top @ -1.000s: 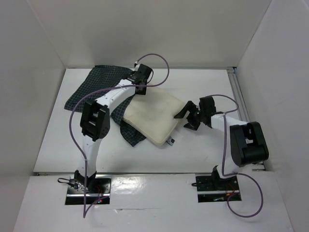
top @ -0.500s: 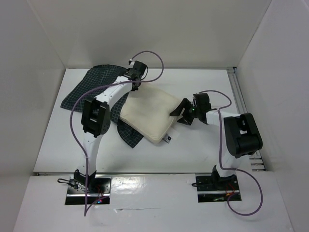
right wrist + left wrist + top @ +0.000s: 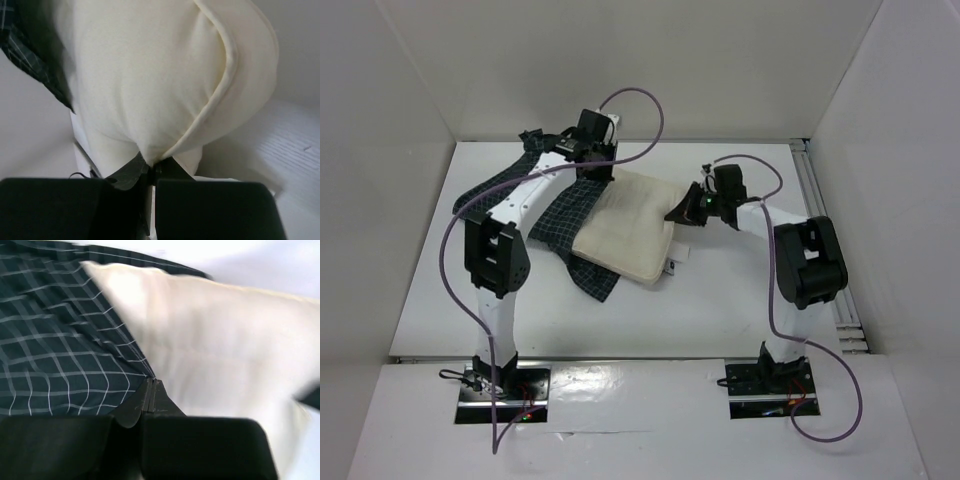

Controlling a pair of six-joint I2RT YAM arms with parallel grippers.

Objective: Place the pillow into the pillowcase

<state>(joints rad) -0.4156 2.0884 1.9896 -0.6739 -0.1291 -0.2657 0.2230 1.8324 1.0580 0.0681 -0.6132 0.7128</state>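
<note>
White table (image 3: pixel 720 320), white walls (image 3: pixel 620 60), metal rail (image 3: pixel 811 185).

bright, even light is falling from above, leaving only soft shadows. glare is shining off the glossy near ledge (image 3: pixel 640 400). the left wrist view is blurring, smearing the edges of the pillow (image 3: pixel 225 355).

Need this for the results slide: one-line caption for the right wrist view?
Right gripper shut on a pinched fold at the edge of the pillow, with the pillowcase at upper left.
</note>
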